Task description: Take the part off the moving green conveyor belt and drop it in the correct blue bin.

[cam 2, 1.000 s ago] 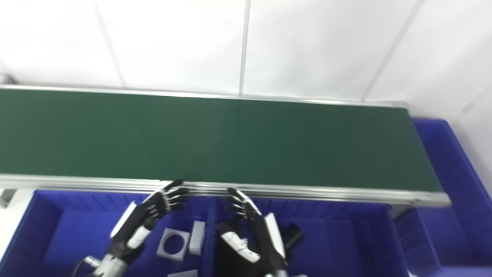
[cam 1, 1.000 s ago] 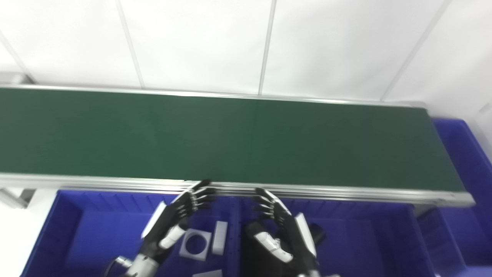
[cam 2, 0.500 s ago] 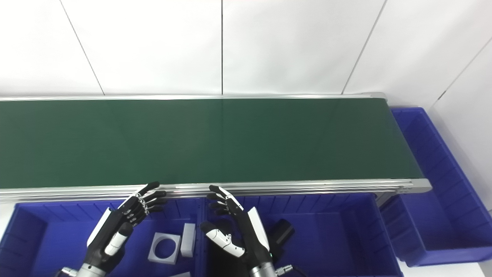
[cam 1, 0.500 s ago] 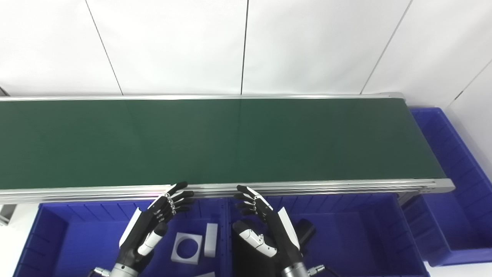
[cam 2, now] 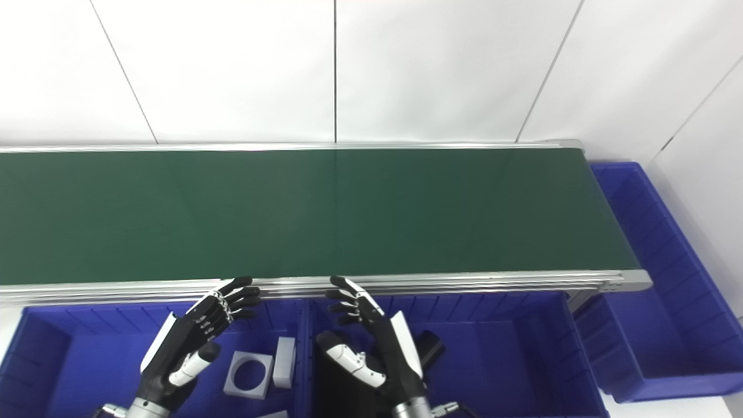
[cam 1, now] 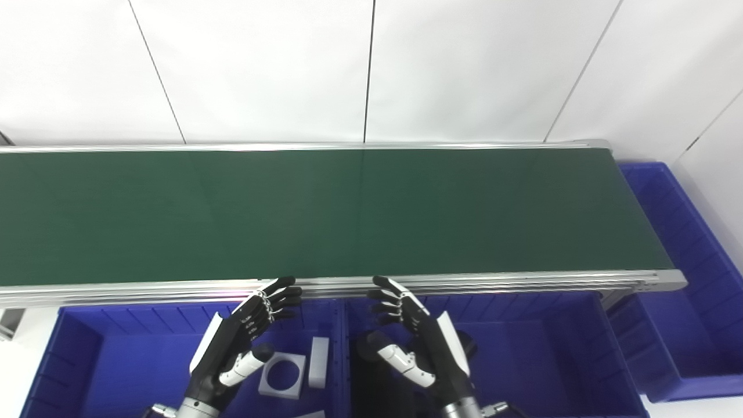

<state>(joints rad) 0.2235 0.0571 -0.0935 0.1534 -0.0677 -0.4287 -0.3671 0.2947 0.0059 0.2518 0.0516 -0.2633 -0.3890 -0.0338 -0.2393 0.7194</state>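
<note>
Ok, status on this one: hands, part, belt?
Left hand and right hand open, empty, over the blue bins. No part on the green belt. Nothing in the way.

Both hands are drifting rightward along the near rail of the conveyor belt [cam 1: 325,215], with the camera itself steady over the last half second after swinging earlier. The left hand [cam 1: 241,339] is now hanging nearer the divider between the two near blue bins, its thumb swinging out toward the square white part [cam 1: 282,376]. The right hand [cam 1: 418,342] is covering more of the black part [cam 1: 467,342] behind it.
</note>
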